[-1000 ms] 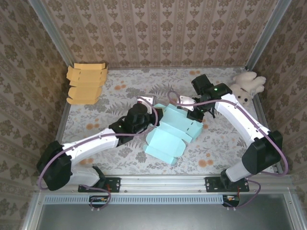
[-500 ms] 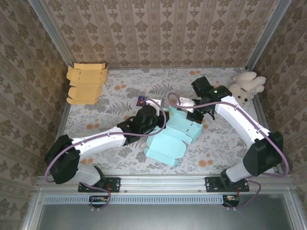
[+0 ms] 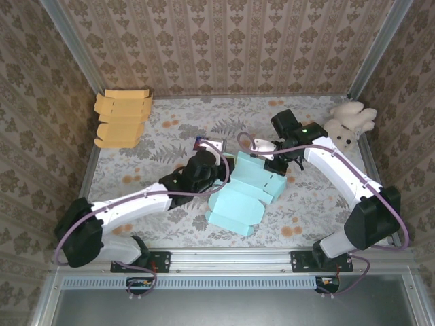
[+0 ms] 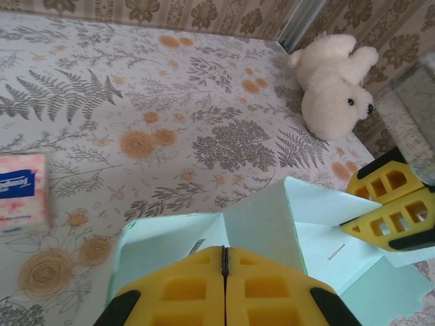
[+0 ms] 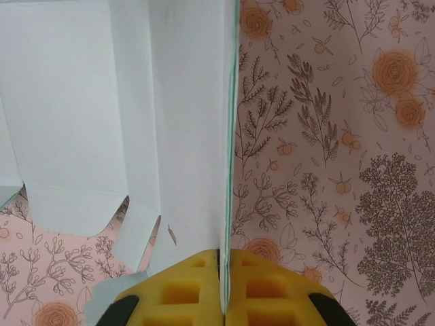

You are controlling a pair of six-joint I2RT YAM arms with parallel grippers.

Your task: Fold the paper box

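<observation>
Mid-table, the left gripper (image 4: 224, 261), pads pressed together, sits at the paper box's (image 3: 238, 200) ten o'clock; whether it pinches anything I can't tell. At two o'clock the right gripper (image 5: 221, 272) is clamped on an upright wall. This looks like the wall-raising step, and next the flat flaps need creasing; the box holds nothing.

The right tool (image 5: 222, 261) has its yellow fingers pressed together on the thin upright edge of a paper box (image 5: 102, 102) panel — the edge runs straight up from between them. The pale panels spread away to the left, ending low down in short flaps (image 5: 75, 210), over the floral worktop (image 5: 326, 136).
</observation>
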